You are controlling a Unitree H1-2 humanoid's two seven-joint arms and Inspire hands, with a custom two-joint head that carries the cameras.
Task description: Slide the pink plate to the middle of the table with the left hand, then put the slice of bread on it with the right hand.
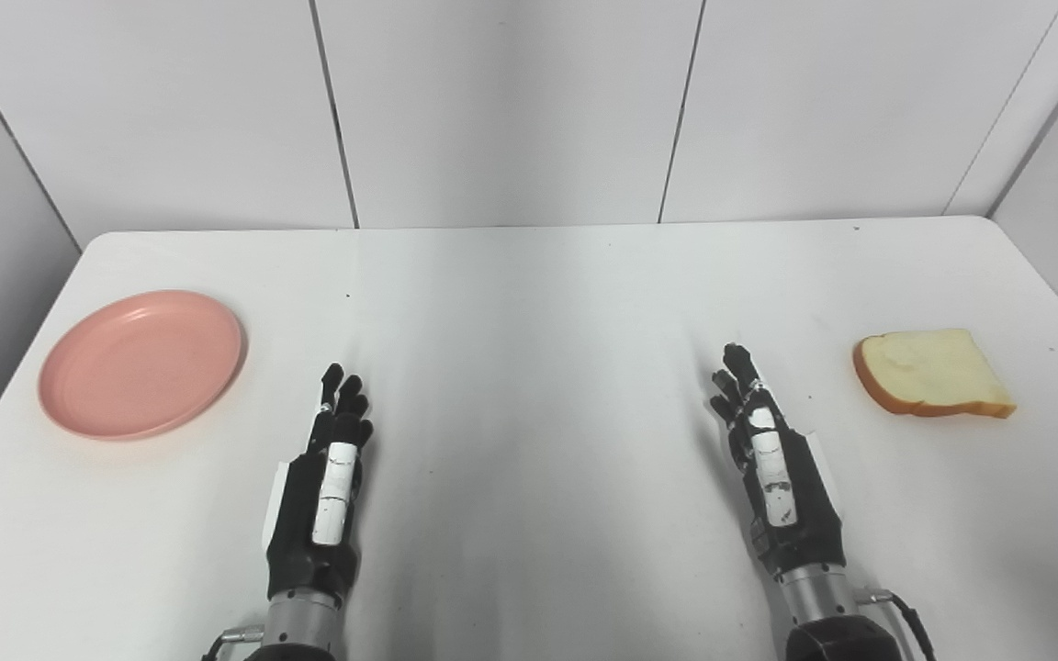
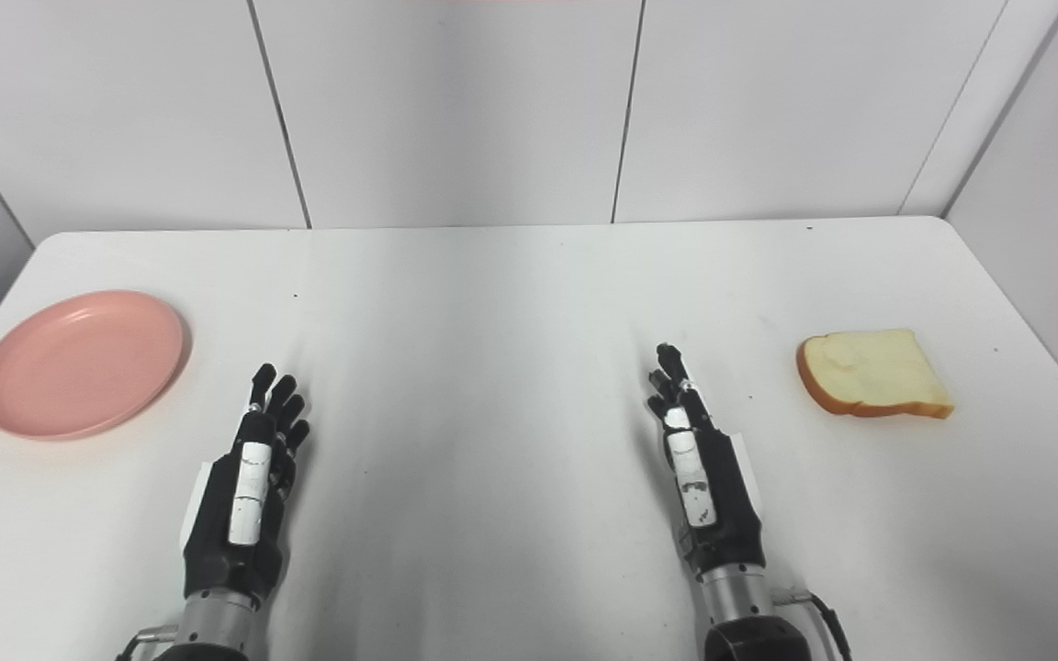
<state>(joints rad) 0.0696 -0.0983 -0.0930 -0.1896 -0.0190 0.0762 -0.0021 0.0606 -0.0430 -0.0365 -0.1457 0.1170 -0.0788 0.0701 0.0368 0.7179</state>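
Note:
A round pink plate lies flat near the table's left edge and holds nothing. A slice of bread with a brown crust lies flat near the right edge. My left hand is open, fingers stretched forward, near the front of the table, to the right of the plate and apart from it. My right hand is open too, fingers stretched forward, to the left of the bread and apart from it. Neither hand holds anything.
The white table has rounded far corners and white panel walls behind and at both sides. Its left edge runs close by the plate, its right edge close by the bread.

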